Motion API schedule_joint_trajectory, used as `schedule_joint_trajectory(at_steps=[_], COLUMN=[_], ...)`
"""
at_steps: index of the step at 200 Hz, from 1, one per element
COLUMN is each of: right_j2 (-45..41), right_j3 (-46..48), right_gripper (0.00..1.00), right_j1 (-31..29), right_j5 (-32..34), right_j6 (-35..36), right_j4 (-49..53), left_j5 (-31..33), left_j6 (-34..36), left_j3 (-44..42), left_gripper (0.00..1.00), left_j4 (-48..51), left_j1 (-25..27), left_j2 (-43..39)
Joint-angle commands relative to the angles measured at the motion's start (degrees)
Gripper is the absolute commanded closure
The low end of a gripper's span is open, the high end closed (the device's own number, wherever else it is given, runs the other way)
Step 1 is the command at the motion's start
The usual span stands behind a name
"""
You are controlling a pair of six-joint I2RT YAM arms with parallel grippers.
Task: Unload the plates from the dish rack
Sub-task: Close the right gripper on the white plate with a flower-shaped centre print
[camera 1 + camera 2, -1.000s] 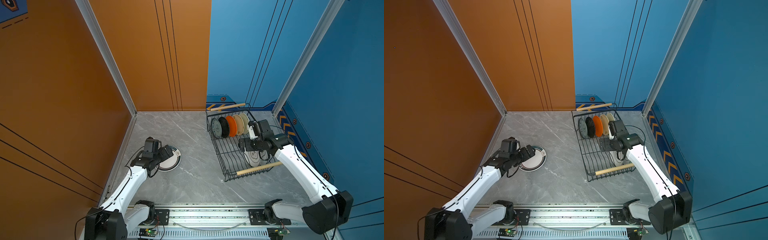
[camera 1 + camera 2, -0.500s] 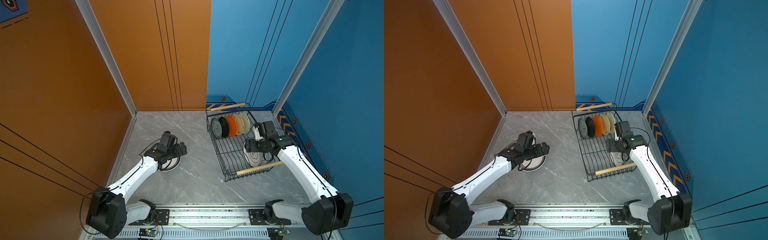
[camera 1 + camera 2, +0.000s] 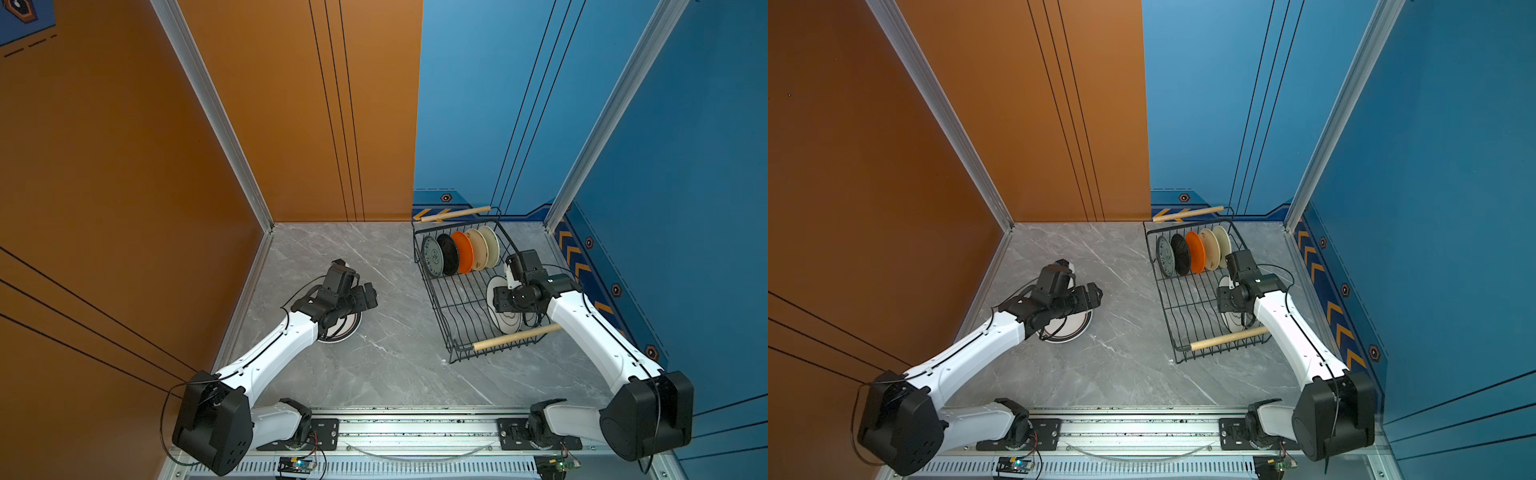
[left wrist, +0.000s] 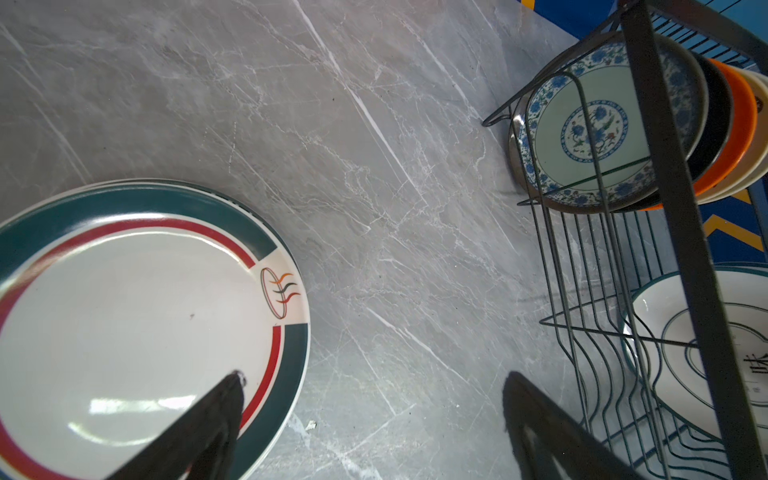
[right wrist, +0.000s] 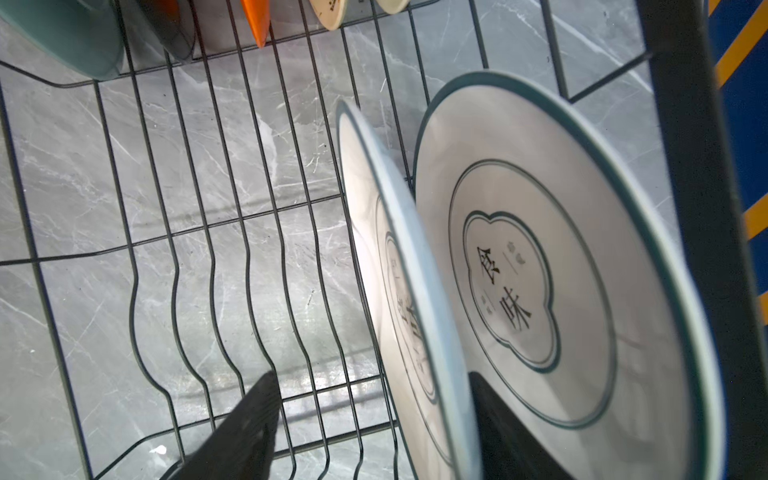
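Two white plates (image 5: 540,270) on edge at dish rack (image 3: 517,334) near end | right gripper (image 5: 372,376) fingers spread, straddling the edge-on plate's rim, not yet pinching | left gripper (image 4: 374,374) spread wide, empty, above table stack (image 4: 137,332) | likely stiff, glazed-slick, breakable: pinch rim, lift straight

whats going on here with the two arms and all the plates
Two robot arms are emptying a dish rack. The right gripper reaches into the rack, its open jaws straddling the rim of a large white plate, with a second white plate beside it. Five small plates stand at the far end. The left gripper hovers open and empty over the edge of the stacked plates on the table.
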State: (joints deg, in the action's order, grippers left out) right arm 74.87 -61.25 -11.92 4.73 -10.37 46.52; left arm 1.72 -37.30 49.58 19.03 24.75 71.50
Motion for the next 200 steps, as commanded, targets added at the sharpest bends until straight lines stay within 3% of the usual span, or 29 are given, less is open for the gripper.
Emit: schedule_joint_trajectory(at_steps=[1, 28, 72, 200], right_j2=[0.0, -0.3, -1.6, -4.2], right_j3=[1.4, 2.2, 3.1, 2.0], right_gripper=[0.38, 0.51, 0.62, 0.89], right_j1=[0.3, 0.2, 0.2, -0.5], right_j5=[1.6, 2.1, 3.3, 4.6], right_j6=[-0.3, -0.1, 0.5, 1.9], right_j4=[-1.7, -2.6, -3.1, -1.2], left_j5=[1.9, -0.8, -2.2, 5.1], left_j6=[-1.0, -1.4, -0.5, 4.7], left_j3=[-0.2, 0.0, 1.5, 3.7], left_gripper=[0.02, 0.02, 0.02, 0.02], left_j4=[-2.1, -3.8, -5.1, -4.7], left_j1=[0.8, 0.9, 1.5, 7.8], left_j2=[-0.4, 1.4, 3.6, 1.0])
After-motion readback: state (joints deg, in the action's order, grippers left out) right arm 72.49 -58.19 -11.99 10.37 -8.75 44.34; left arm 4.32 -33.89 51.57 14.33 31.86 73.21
